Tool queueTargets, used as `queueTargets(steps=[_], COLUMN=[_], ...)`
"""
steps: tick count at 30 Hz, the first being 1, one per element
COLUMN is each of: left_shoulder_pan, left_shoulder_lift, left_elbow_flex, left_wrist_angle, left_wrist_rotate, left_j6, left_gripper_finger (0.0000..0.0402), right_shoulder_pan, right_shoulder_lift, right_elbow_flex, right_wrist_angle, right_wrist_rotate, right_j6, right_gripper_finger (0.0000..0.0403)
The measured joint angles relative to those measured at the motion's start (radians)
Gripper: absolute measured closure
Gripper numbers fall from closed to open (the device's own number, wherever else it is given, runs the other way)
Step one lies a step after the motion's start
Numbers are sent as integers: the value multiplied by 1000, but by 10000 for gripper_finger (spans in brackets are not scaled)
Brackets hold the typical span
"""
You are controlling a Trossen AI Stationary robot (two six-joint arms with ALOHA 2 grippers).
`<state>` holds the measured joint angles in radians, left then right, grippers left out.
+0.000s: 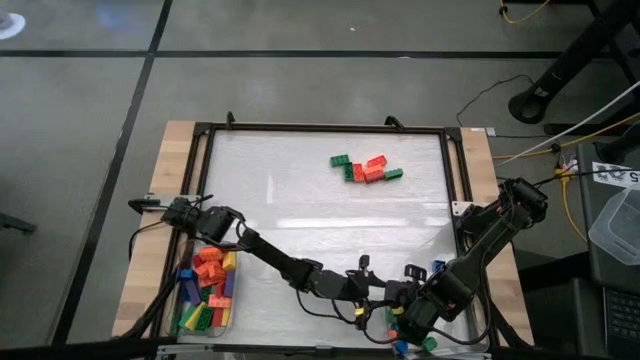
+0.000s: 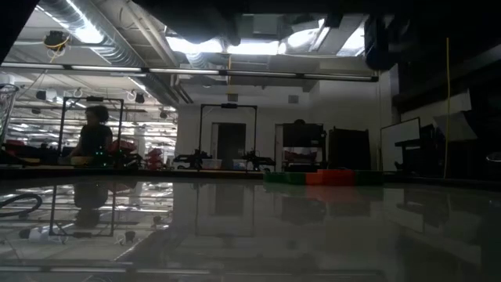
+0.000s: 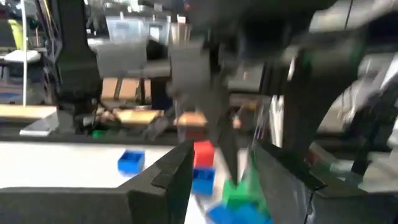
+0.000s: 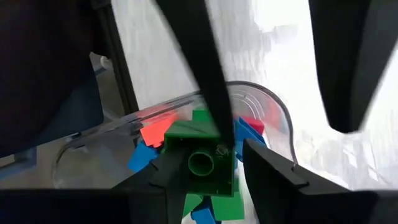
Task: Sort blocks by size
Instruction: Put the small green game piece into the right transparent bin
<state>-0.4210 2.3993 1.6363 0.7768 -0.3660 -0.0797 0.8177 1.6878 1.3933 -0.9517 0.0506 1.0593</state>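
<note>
Both arms were crowded down at the 5 o'clock corner of the bench (image 1: pixel 300 215). The right gripper (image 4: pixel 239 165) had its jaws closed partway on a small green block (image 4: pixel 200 163), held over the clear tray (image 4: pixel 267 102) with red and blue blocks in it. The left gripper (image 3: pixel 221 171) was right next to it; its jaws stood partly open with nothing between them that I could make out.

The rest of the blocks: a full tray (image 1: pixel 190 322) at 7 o'clock with orange, yellow and green ones, plus a loose green and red cluster (image 1: pixel 366 169) up around 1 o'clock.

Handling-wise these looked like hard, light plastic bricks: stiff, a bit slick, not fragile. I'd pinch across the flat side walls, not the studded top.

No readable brand or writing anywhere.
</note>
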Motion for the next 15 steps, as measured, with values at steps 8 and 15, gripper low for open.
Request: queueTargets(steps=[8,15], left_shoulder_pan=[-25,-22], left_shoulder_lift=[-2,-2], left_elbow_flex=[0,0], left_wrist_angle=[43,39], left_wrist_rotate=[42,51], left_j6=[-28,-18], left_gripper_finger=[245,245], right_shoulder_pan=[-8,-15], right_shoulder_lift=[0,-1], right_elbow_flex=[0,0], right_wrist_angle=[-16,27], right_wrist_rotate=[45,52], right_j6=[15,7], right_gripper_finger=[253,253])
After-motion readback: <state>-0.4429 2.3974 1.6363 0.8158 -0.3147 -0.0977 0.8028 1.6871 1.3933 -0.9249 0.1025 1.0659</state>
